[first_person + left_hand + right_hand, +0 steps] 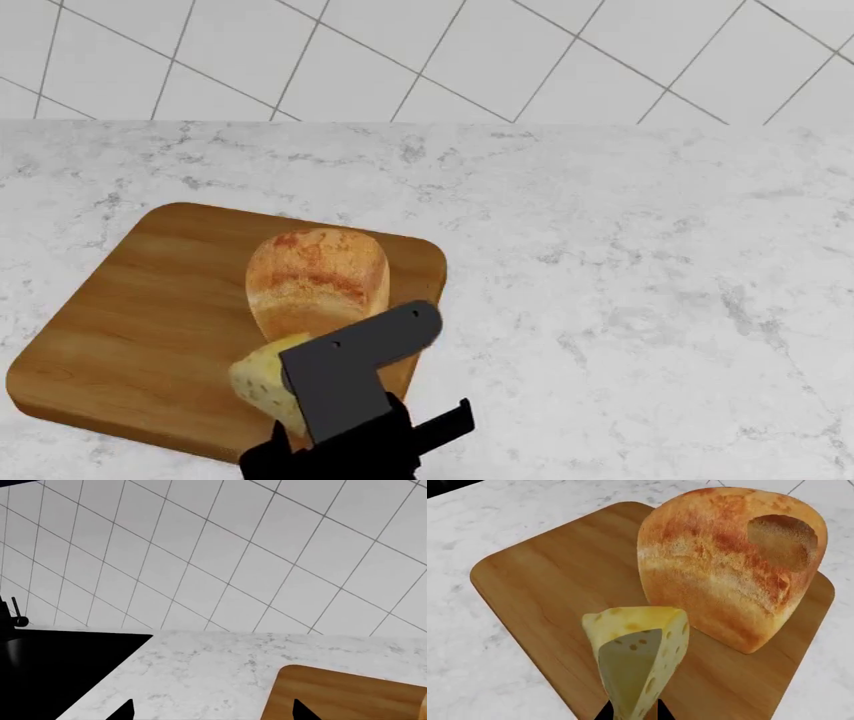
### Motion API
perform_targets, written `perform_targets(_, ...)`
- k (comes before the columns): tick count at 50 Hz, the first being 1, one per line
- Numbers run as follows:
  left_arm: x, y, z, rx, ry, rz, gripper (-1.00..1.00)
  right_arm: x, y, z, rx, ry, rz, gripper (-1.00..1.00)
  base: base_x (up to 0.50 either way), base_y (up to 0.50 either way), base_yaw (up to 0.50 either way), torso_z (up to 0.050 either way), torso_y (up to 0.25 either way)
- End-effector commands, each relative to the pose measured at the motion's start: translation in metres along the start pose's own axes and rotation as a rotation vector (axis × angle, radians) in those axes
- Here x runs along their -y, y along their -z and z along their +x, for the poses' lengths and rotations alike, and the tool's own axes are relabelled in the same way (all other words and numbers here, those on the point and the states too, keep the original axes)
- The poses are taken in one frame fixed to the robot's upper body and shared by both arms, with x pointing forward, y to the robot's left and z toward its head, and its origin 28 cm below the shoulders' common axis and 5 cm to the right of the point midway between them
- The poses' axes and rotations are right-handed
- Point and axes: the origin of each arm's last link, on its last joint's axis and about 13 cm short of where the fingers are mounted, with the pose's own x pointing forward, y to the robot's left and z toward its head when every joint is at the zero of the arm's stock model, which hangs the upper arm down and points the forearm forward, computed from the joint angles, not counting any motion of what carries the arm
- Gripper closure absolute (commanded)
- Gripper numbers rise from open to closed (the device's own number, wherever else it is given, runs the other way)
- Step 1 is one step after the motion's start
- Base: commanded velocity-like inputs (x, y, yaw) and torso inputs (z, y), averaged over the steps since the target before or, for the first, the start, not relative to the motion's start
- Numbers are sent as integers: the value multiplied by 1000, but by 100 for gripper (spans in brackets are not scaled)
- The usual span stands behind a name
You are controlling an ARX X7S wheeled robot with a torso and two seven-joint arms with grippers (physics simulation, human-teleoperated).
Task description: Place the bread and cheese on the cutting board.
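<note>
Bread (318, 280) already lies on the cutting board (147, 320), toward its right side, so only the cheese is left. Right gripper (634, 714) is clenched on the cheese (637, 655), wedge held by its thin end, poised over the board's near edge just in front of the loaf; I can't tell if it touches the wood yet. Likely kept low for a gentle drop. Left gripper (213, 714) shows two finger tips spread apart, nothing between, parked over the marble counter (200, 670) beside the black sink (53, 670), out of the way.
</note>
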Motion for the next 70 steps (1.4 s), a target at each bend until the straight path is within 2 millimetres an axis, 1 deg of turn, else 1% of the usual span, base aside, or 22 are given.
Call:
perform_targets(1,0,-1,0,-1,0,1,-100,0,11,1,-15,3,11,100,0,0,0,0,0)
perform_targets(7,1,1,0,-2,3,3,-100,0,11,-3,-5,8,15,100,0,0,0,0,0)
perform_targets(11,1,3,1,-2,3,2,-100,0,15,-3,-11,8,11,100,0,0,0,0,0)
perform_targets(12,1,3,1,-2,3,2,-100,-1,13,-6,-10,9,12,-100,0,0,0,0,0)
perform_targets(24,1,0,0,0,3,2,-100,-2,8,-9,7,19,9,-100,0,0,0,0,0)
perform_targets(29,2,0,0,-1,5,2,-100,-2,3,-14,30,33,14,-100,0,0,0,0,0)
perform_targets(38,2,0,1,-1,7,0,-100,-8,-9,-34,84,38,-24,-100,0,0,0,0,0)
perform_targets(45,2,0,1,-6,7,-5,-100,-9,-17,-50,135,51,-6,-100,0,0,0,0,0)
perform_targets(49,3,0,0,-7,12,-7,-100,-4,-30,-62,213,100,23,-100,0,0,0,0,0)
perform_targets(59,6,5,2,-12,24,2,-100,8,-40,-83,298,174,78,-100,0,0,0,0,0)
perform_targets(61,6,5,1,-14,27,5,-100,15,-47,-88,330,212,79,-100,0,0,0,0,0)
perform_targets(65,5,5,1,-14,23,4,-100,22,-52,-94,349,261,71,-100,0,0,0,0,0)
perform_targets(70,5,5,1,-13,24,6,-100,33,-59,-108,384,332,82,-100,0,0,0,0,0)
